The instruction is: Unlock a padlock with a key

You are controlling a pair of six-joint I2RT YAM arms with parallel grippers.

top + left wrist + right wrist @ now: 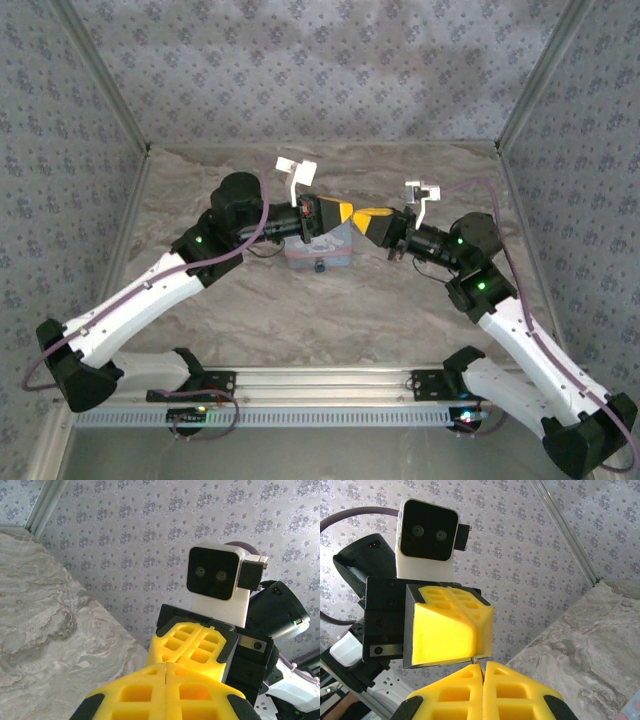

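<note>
Both left fingers [341, 212] and right fingers [372, 217] press shut (tips facing), apart from padlock [320, 266]

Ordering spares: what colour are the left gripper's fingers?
Bright yellow fingers, clearest in the right wrist view.

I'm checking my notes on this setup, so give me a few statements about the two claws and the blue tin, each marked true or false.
1. The left claw and the right claw are both shut. True.
2. The claws face each other, tips close together, above the table. True.
3. The pale blue tin sits in the far right corner. False: it lies mid-table, beneath the claws.
4. The left claw lies flat on the table beside its base. False: it is raised mid-table, facing the right claw.
</note>
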